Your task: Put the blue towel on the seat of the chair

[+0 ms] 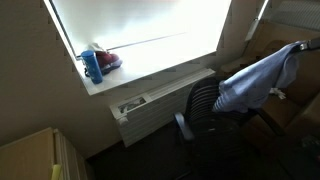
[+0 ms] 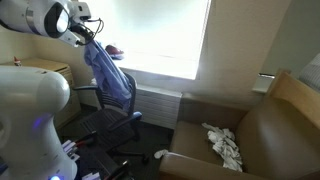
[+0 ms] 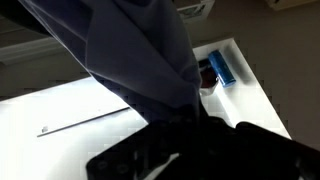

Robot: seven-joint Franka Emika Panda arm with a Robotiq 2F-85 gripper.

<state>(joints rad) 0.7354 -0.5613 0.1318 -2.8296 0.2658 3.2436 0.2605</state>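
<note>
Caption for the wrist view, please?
Tool grips the blue towel; bright windowsill and bottle behind.

Blue bottle (image 1: 93,66) on windowsill (image 1: 160,76), white cloth (image 2: 224,144) on armchair (image 2: 285,112)

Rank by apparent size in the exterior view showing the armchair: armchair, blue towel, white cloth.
1. armchair, largest even though the frame crops it
2. towel
3. white cloth, clearly smallest

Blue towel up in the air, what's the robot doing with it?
The robot arm is holding the blue towel up by one end, its jaws shut on the cloth. The towel dangles by the black office chair at the window. It is not lying on the chair yet.
</note>
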